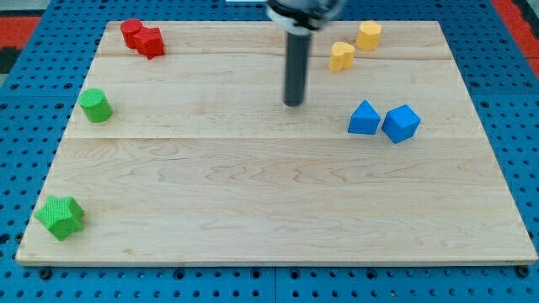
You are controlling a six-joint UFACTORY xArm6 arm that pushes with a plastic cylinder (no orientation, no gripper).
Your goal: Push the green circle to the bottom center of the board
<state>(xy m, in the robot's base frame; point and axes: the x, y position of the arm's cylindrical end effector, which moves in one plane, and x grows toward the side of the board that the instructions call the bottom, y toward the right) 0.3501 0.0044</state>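
Note:
The green circle (95, 105) is a short green cylinder near the board's left edge, at mid height of the view. My tip (294, 103) is the lower end of the dark rod, standing upright at the board's upper middle. It is far to the right of the green circle, at about the same height in the view, and touches no block. A green star-shaped block (60, 216) lies at the board's bottom left corner.
Two red blocks (141, 37) touch each other at the top left. Two yellow blocks (354, 45) sit at the top right. Two blue blocks (384, 120) sit side by side right of my tip. The wooden board (269, 202) lies on a blue pegboard.

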